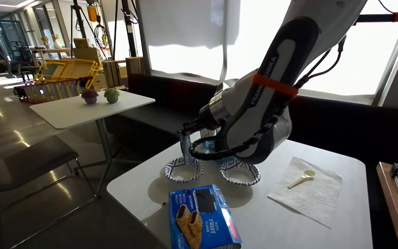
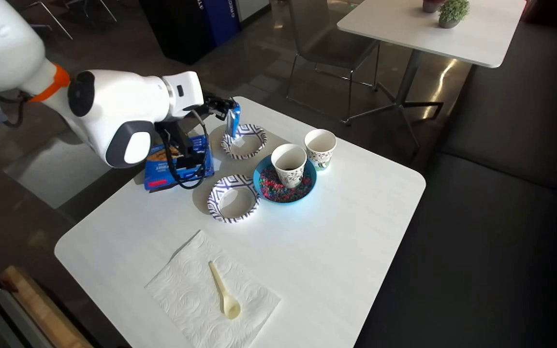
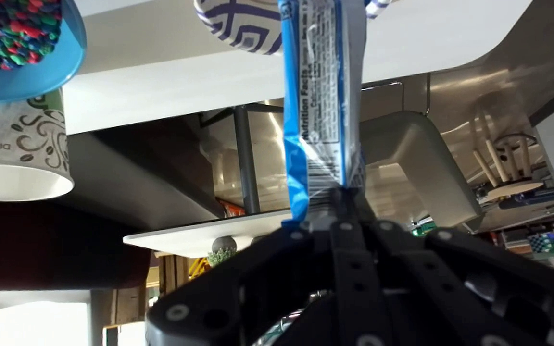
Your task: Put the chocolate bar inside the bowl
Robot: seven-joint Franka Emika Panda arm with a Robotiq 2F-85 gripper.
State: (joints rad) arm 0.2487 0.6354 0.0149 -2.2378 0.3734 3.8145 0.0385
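Observation:
The chocolate bar, in a blue and silver wrapper (image 1: pixel 185 147), hangs nearly upright from my gripper (image 1: pixel 182 132). It also shows in an exterior view (image 2: pixel 233 120) and in the wrist view (image 3: pixel 322 91). My gripper (image 3: pixel 342 204) is shut on the wrapper's upper end. The bar's lower end is over a white paper bowl with a dark blue pattern (image 1: pixel 168 172), seen also in an exterior view (image 2: pixel 260 137) and partly in the wrist view (image 3: pixel 248 29). I cannot tell whether it touches the bowl. A matching bowl (image 2: pixel 216 200) stands beside it.
A blue bowl (image 2: pixel 311 186) of coloured pieces holds a paper cup (image 2: pixel 289 162); another cup (image 2: pixel 321 145) stands beside it. A blue snack box (image 1: pixel 216 214) lies near the patterned bowls. A paper towel (image 1: pixel 318 197) bears a pale scoop (image 1: pixel 302 179).

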